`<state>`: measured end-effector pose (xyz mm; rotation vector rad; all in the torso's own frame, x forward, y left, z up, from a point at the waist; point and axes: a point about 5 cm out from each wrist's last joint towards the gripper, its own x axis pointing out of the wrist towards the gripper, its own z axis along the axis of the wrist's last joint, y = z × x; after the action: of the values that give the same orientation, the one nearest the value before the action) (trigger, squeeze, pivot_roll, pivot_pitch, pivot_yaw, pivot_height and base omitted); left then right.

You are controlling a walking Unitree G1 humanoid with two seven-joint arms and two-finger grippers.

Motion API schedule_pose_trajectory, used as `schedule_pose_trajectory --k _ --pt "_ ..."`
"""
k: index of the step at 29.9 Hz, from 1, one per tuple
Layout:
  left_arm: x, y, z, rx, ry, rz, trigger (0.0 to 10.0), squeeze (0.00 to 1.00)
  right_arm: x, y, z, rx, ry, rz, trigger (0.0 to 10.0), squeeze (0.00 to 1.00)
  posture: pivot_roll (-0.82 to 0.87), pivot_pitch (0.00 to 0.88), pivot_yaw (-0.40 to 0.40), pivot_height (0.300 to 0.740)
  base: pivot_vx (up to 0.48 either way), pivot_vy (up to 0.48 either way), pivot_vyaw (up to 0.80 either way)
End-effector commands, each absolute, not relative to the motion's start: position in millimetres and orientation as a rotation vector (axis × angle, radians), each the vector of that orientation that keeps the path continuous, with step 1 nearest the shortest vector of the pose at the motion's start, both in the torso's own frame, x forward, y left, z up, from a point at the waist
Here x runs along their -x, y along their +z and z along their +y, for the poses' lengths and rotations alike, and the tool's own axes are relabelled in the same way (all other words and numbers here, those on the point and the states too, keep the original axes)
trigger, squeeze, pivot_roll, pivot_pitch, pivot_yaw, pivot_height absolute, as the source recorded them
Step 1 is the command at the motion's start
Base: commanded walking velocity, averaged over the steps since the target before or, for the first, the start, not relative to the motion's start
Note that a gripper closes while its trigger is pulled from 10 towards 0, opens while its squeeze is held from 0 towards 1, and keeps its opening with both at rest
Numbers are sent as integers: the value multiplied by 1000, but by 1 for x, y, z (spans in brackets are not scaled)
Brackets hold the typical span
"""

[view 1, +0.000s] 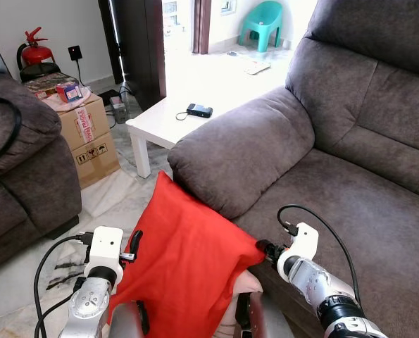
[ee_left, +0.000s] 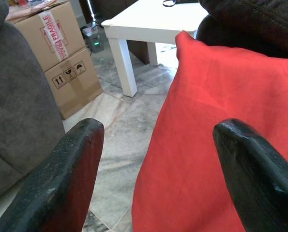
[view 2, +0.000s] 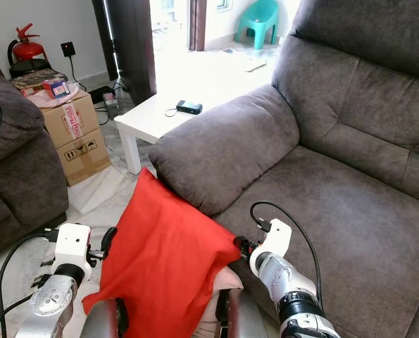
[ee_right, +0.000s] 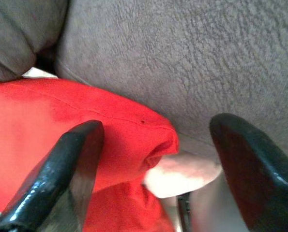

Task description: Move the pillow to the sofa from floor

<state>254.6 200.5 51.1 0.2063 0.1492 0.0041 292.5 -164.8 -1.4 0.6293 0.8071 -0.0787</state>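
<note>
A red pillow (view 1: 184,253) stands on edge, leaning against the front of the grey sofa's armrest (view 1: 244,148). Its top corner sticks out free beside the armrest. My left gripper (ee_left: 158,128) is open at the pillow's left edge, one finger (ee_left: 260,179) over the red fabric and the other over the floor. My right gripper (ee_right: 156,126) is open at the pillow's right corner (ee_right: 153,140), close to the front edge of the sofa seat (view 1: 364,204). A pale patch (ee_right: 182,174) shows under that corner.
A white low table (view 1: 167,120) with a black device (view 1: 199,110) stands beyond the armrest. Taped cardboard boxes (view 1: 89,134) and a second grey sofa (view 1: 19,162) are on the left. Marble floor (view 1: 117,193) lies between them.
</note>
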Motion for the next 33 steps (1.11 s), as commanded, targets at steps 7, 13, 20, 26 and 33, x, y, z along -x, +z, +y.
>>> schedule_pose_trajectory --k 7,13,20,26,33 --pt "-255 49 196 -186 7 162 10000 0 -287 -4 -157 -881 -97 828 10000 1000 95 0 -118 560 0 0 0" --pt "-256 48 195 -183 6 162 10000 0 -280 -9 -149 -949 -74 859 10000 1000 93 0 -119 560 0 0 0" --pt "-257 49 193 -180 5 156 10000 0 -278 -12 -148 -955 -76 845 10000 996 98 0 -122 560 0 0 0" --pt "-259 50 191 -176 1 145 10000 0 -281 -12 -140 -1011 -57 827 10000 0 105 0 -123 560 0 0 0" --pt "-260 52 191 -173 5 138 10000 0 -280 -16 -129 -1013 -44 854 10000 0 117 0 -131 560 0 0 0"
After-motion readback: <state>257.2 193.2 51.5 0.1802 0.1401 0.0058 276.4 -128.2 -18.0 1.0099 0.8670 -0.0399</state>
